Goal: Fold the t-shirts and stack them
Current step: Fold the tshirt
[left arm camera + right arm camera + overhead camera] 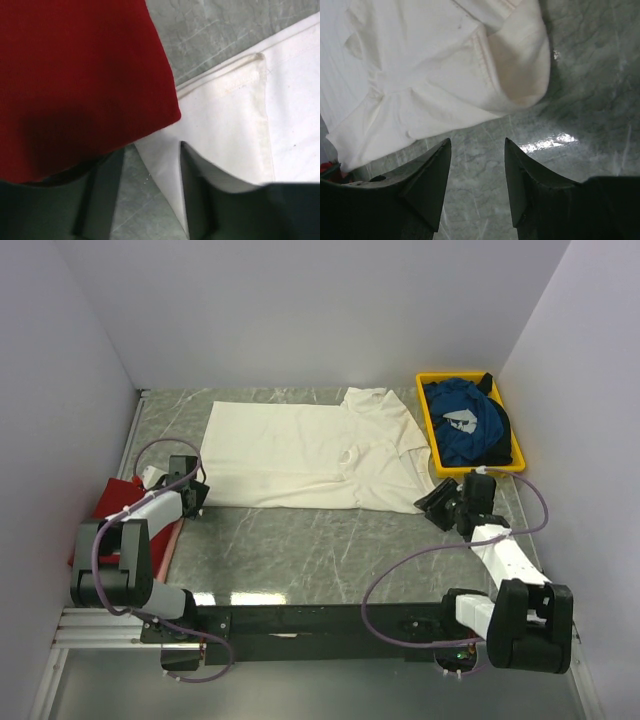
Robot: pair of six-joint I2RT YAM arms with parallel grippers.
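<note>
A cream-white t-shirt (pixel 300 455) lies spread flat across the back of the table. Its near-left hem corner (pixel 165 165) lies between the fingers of my left gripper (pixel 152 150). The jaws stand apart, the cloth edge running along the right finger (pixel 200 195). My left gripper (pixel 196 492) is at that corner. A dark red t-shirt (pixel 115 502) lies at the table's left edge and fills the upper left of the left wrist view (pixel 75 75). My right gripper (pixel 430 502) is open over bare marble, its tips (pixel 477 142) just short of the white sleeve (pixel 515 65). A blue t-shirt (pixel 465 425) sits bunched in the tray.
The yellow tray (pixel 430 425) stands at the back right, close to the right wall and just behind my right gripper. Grey marble table (pixel 300 540) stretches between the white shirt and the arm bases. Walls close in on left, back and right.
</note>
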